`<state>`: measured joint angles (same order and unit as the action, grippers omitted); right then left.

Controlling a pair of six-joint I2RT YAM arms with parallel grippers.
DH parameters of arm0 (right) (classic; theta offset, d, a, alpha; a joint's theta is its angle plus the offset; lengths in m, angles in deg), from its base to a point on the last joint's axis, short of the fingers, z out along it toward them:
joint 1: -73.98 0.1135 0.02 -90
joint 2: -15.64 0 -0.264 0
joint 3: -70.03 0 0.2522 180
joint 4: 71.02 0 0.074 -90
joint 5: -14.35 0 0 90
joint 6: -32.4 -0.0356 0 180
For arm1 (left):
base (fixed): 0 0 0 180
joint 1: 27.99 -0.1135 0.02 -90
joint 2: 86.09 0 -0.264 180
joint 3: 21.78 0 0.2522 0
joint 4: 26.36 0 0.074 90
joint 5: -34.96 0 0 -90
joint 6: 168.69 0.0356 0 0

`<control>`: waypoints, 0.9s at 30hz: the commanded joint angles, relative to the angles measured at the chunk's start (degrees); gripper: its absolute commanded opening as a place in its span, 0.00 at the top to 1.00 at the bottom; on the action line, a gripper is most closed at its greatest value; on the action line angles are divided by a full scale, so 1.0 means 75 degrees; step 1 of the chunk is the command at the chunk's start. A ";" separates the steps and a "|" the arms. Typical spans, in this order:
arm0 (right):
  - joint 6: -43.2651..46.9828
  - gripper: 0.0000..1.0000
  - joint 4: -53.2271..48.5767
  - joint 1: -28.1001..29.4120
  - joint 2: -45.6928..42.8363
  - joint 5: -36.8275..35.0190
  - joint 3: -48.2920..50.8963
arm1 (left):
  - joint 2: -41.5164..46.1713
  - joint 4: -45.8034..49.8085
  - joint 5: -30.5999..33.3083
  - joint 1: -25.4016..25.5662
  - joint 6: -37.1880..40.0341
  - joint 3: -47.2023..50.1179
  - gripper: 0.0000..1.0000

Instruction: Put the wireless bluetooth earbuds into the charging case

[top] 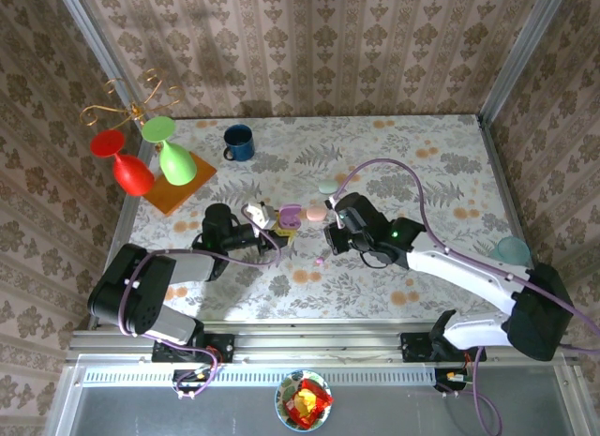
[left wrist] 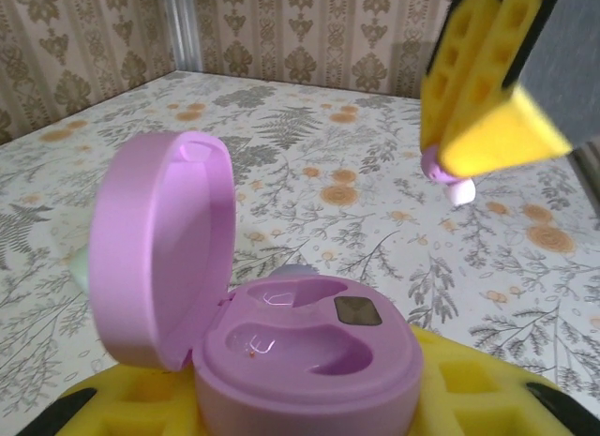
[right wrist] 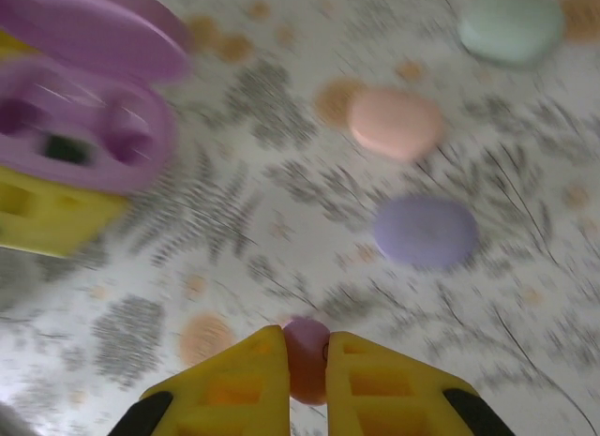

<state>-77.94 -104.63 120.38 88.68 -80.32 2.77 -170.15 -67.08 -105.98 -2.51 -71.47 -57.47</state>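
Right wrist view: the right end effector [right wrist: 307,350] is closed on a small pinkish-purple earbud [right wrist: 304,335]. The bud is pinched between the yellow fingertips above the flowered desk [right wrist: 234,220] (the picture is blurred, so its finer detail is lost). To the left, the left end effector [left wrist: 305,413] grips a purple charging case [left wrist: 309,356] from both sides, yellow pads pressed against its base. The lid [left wrist: 164,253] stands open and upright on the left side, leaving the moulded wells exposed.

In the left wrist view, the gripped earbud hangs clear of the desk, to the right of the open case and beyond it, not touching it.

Three closed cases lie on the desk, all apart from one another: a lavender case [right wrist: 425,232], a pink case [right wrist: 396,122] and, farthest, a mint case [right wrist: 511,28].

At the far left of the desk a blue mug [top: 238,142] stands near an orange board [top: 183,194]. The board carries a red wine glass [top: 131,173] and a green wine glass [top: 176,162].
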 commanded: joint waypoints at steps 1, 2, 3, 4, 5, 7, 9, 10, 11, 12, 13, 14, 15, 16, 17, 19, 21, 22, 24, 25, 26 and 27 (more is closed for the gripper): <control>0.0970 0.85 0.1371 0.0048 -0.0222 0.1176 0.0251 | -0.0009 -0.0312 -0.0780 0.0279 -0.0179 -0.0227 0.84; 0.1106 0.85 0.1492 0.0033 -0.0245 0.1320 0.0262 | -0.0001 -0.0311 -0.0928 0.0283 -0.0211 -0.0227 0.84; 0.1227 0.85 0.1568 0.0035 -0.0246 0.1413 0.0264 | -0.0008 -0.0307 -0.1042 0.0283 -0.0251 -0.0239 0.84; 0.1349 0.85 0.1593 0.0034 -0.0239 0.1494 0.0234 | -0.0004 -0.0289 -0.1184 0.0294 -0.0279 -0.0251 0.84; 0.1448 0.85 0.1612 0.0044 -0.0214 0.1533 0.0182 | -0.0009 -0.0283 -0.1294 0.0304 -0.0295 -0.0271 0.84; 0.1635 0.85 0.1561 0.0044 -0.0138 0.1560 0.0073 | -0.0022 -0.0280 -0.1382 0.0308 -0.0294 -0.0286 0.84; 0.1868 0.85 0.1394 0.0029 -0.0022 0.1594 -0.0068 | -0.0028 -0.0283 -0.1389 0.0314 -0.0235 -0.0275 0.84; 0.1982 0.85 0.1338 0.0035 0.0029 0.1571 -0.0128 | -0.0025 -0.0283 -0.1410 0.0315 -0.0228 -0.0275 0.84; 0.2065 0.85 0.1266 0.0033 0.0089 0.1561 -0.0192 | -0.0010 -0.0299 -0.1463 0.0316 -0.0254 -0.0292 0.84; 0.2135 0.85 0.1215 0.0032 0.0157 0.1555 -0.0231 | -0.0009 -0.0325 -0.1503 0.0313 -0.0287 -0.0304 0.84; 0.2190 0.85 0.1156 0.0030 0.0216 0.1535 -0.0282 | 0.0014 -0.0347 -0.1528 0.0319 -0.0324 -0.0310 0.84; 0.2213 0.86 0.1148 0.0019 0.0262 0.1535 -0.0311 | 0.0028 -0.0376 -0.1553 0.0329 -0.0354 -0.0310 0.84; 0.2219 0.86 0.1149 0.0036 0.0287 0.1537 -0.0352 | 0.0049 -0.0388 -0.1542 0.0321 -0.0355 -0.0299 0.84; 0.2219 0.86 0.1167 0.0029 0.0312 0.1557 -0.0372 | 0.0071 -0.0387 -0.1540 0.0326 -0.0345 -0.0287 0.84; 0.2220 0.86 0.1211 0.0034 0.0336 0.1577 -0.0370 | 0.0086 -0.0389 -0.1529 0.0321 -0.0351 -0.0286 0.84; 0.2237 0.86 0.1263 0.0032 0.0379 0.1595 -0.0383 | 0.0109 -0.0384 -0.1559 0.0327 -0.0356 -0.0275 0.84; 0.2231 0.86 0.1289 0.0033 0.0428 0.1595 -0.0401 | 0.0109 -0.0388 -0.1586 0.0321 -0.0365 -0.0266 0.84; 0.2220 0.86 0.1288 0.0030 0.0444 0.1605 -0.0418 | 0.0109 -0.0389 -0.1591 0.0326 -0.0361 -0.0266 0.84; 0.2197 0.86 0.1332 0.0028 0.0463 0.1630 -0.0411 | 0.0109 -0.0389 -0.1592 0.0324 -0.0366 -0.0275 0.84; 0.2196 0.86 0.1381 0.0036 0.0461 0.1648 -0.0404 | 0.0109 -0.0388 -0.1582 0.0324 -0.0354 -0.0266 0.84; 0.2185 0.86 0.1421 0.0017 0.0476 0.1653 -0.0381 | 0.0097 -0.0383 -0.1577 0.0320 -0.0342 -0.0267 0.84; 0.2175 0.86 0.1456 0.0025 0.0469 0.1643 -0.0371 | 0.0086 -0.0386 -0.1596 0.0318 -0.0349 -0.0275 0.84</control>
<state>-62.24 -95.17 120.38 91.67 -69.12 1.57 -170.15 -68.32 -115.56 -0.31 -73.11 -58.46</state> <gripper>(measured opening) 0.143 0.377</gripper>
